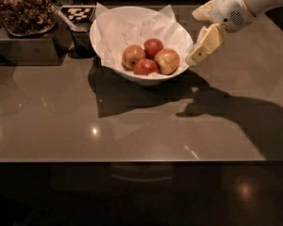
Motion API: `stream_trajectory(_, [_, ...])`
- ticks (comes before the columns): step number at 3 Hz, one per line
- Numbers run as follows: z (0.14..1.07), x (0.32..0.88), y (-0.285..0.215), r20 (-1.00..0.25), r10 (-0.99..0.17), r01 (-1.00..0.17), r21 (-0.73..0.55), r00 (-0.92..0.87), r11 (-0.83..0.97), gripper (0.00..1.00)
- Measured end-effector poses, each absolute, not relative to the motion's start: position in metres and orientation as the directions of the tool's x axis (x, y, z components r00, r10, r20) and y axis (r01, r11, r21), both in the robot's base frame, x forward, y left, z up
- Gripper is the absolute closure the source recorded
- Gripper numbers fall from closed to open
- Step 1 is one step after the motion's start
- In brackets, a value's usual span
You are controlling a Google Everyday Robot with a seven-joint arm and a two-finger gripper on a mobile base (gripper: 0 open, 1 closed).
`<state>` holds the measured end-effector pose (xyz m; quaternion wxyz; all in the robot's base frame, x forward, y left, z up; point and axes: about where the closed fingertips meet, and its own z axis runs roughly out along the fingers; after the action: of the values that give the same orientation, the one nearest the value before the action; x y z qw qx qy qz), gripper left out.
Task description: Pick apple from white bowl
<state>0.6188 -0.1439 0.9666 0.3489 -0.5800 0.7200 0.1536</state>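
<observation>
The white bowl (142, 79) stands at the back middle of the table, lined with crumpled white paper that sticks up past its rim. Several apples lie in it. The apple (166, 60), the largest, pinkish-red with a pale yellow-green patch, is on the right side of the pile. Two deep-red apples (153, 46) (145, 67) and a red-and-yellow apple (132, 56) lie beside it. My gripper (201, 46) hangs on its white arm just outside the bowl's right rim, a little to the right of the apple and holding nothing.
A clear container of brown nuts (20, 9) sits on a dark box at the back left. A black-and-white checkered marker (78, 13) lies to the left of the bowl. The brown table (132, 126) ends at a front edge about three quarters of the way down the view.
</observation>
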Motion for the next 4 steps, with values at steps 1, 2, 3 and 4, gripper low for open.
stream_trajectory(1, [0.966,0.619,-0.143,-0.68,-0.728,-0.943,-0.183,-0.084,0.279,0.21])
stream_trajectory(2, [0.966,0.619,-0.143,-0.681,-0.728,-0.943,-0.183,-0.083,0.279,0.44])
stream_trajectory(3, [0.953,0.63,-0.123,-0.704,-0.707,-0.956,-0.153,-0.071,0.249,0.68])
stream_trajectory(4, [0.942,0.641,-0.1,-0.721,-0.691,-0.971,-0.129,-0.049,0.203,0.65])
